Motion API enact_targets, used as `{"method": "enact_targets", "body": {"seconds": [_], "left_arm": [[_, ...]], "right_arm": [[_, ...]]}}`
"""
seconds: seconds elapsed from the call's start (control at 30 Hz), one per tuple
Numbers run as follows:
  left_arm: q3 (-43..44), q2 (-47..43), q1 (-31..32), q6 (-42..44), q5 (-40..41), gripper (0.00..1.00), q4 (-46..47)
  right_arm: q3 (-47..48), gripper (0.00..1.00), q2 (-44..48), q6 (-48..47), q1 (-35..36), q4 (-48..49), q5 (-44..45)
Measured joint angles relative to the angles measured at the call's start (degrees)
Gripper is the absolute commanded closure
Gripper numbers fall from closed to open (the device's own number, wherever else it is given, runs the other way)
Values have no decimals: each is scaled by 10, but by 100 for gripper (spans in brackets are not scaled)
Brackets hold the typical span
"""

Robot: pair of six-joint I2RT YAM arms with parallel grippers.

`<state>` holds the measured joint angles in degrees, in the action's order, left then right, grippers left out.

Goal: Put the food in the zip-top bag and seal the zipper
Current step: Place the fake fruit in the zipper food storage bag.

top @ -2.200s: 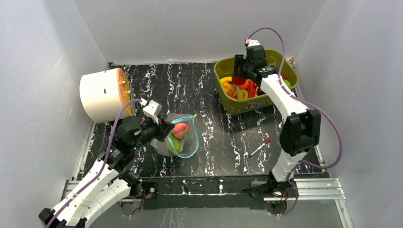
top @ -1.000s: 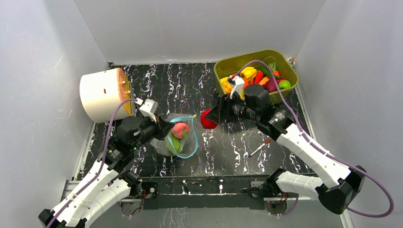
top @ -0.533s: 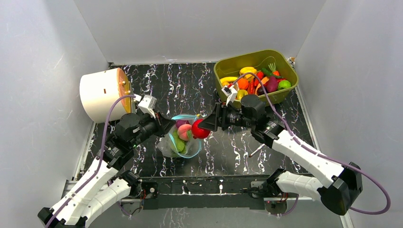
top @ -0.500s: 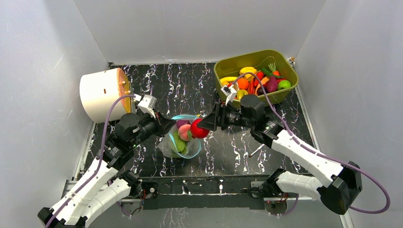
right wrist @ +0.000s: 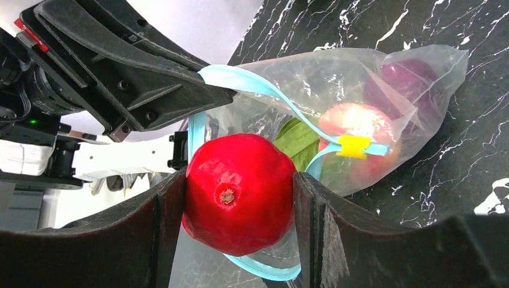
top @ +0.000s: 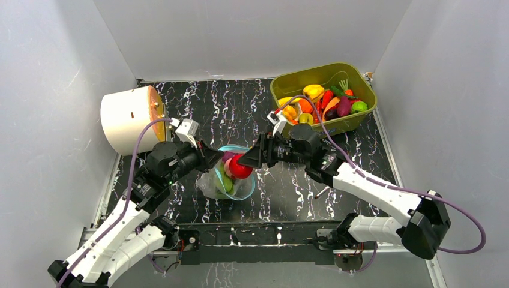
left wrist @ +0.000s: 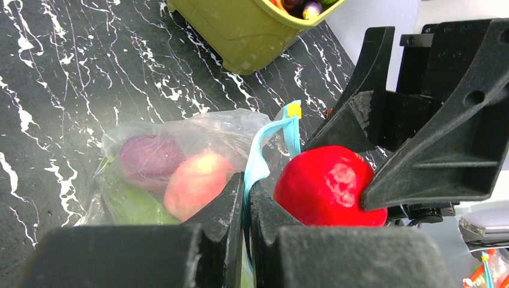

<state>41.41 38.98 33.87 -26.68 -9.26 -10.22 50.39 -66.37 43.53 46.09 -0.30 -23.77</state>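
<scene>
Nearest me, at the bag's left side, my left pincer (left wrist: 246, 187) is pressed together on the zipper (right wrist: 225, 73). It holds one lip of the zip-top bag (right wrist: 312, 78) up, so the mouth gapes to the right. Inside the bag lie a purple onion (left wrist: 150, 157), a peach-coloured fruit (left wrist: 195, 183) and a green leaf (left wrist: 129, 204).

At the bag's mouth is the red apple (left wrist: 324, 186), clamped across its widest part by my right pincer (right wrist: 237, 180), whose jaws stand partly apart around it. I cannot tell whether the apple touches the raised lip.

I judge the apple to be light, hard and glossy. Being round, it could roll once I let go, so I want it well inside the mouth first. The bag is thin, limp film that will sag. Only the zipper gives a firm hold, and that is where I would grip to seal.

Beyond the bag, to the far right, an olive tub (top: 324, 129) of toy food (top: 312, 91) stands on the counter (top: 240, 108).
</scene>
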Motion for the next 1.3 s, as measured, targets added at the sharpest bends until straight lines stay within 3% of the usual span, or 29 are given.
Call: {"method": "enact_targets", "body": {"seconds": [0.67, 0.97, 1.3], "left_arm": [[2, -2, 0, -43, -17, 100, 30], [-3, -7, 0, -44, -17, 100, 29], [-3, -15, 0, -38, -9, 100, 24]], "right_arm": [[34, 44, -58, 20, 77, -25, 149], [47, 26, -73, 34, 83, -22, 160], [62, 28, -72, 28, 83, -26, 157]]}}
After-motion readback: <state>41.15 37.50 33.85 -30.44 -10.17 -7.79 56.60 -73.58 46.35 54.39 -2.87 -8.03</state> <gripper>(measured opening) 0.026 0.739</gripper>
